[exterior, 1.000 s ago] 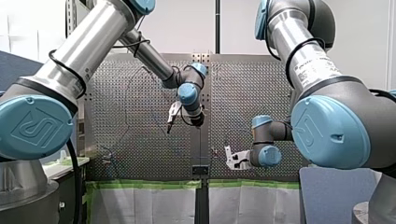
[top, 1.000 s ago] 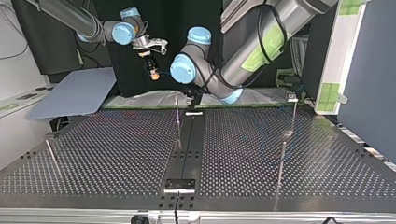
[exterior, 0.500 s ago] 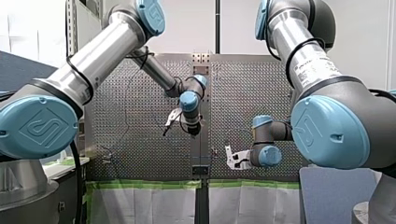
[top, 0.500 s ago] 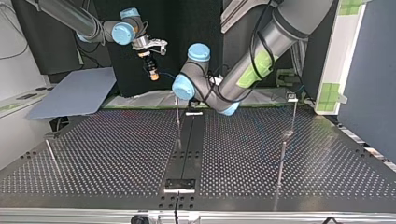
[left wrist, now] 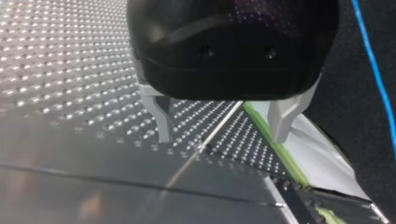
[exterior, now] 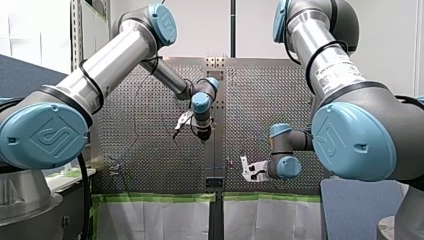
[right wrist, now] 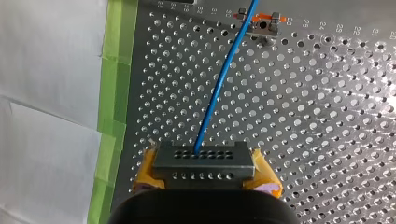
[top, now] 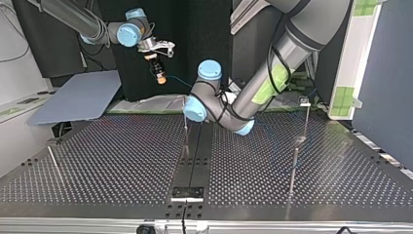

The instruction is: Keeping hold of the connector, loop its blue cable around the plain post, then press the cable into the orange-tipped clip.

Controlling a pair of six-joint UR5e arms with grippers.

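My right claw (right wrist: pixel 205 169) pinches the connector (right wrist: pixel 204 159); my left claw (left wrist: pixel 222 135) hangs spread, empty. The blue cable (right wrist: pixel 224 79) could snag, tugging the connector loose.

My left arm (exterior: pixel 120 55) reaches in from high at the front view's left, elbow raised and wrist (exterior: pixel 201 106) bent downward near the view's middle; the left jaws, bare metal, stand apart with nothing between them. My right arm (exterior: pixel 330 70) is folded low at that view's right. The right jaws' yellow pads (right wrist: pixel 146 171) are clamped on either end of the connector (right wrist: pixel 204 161).
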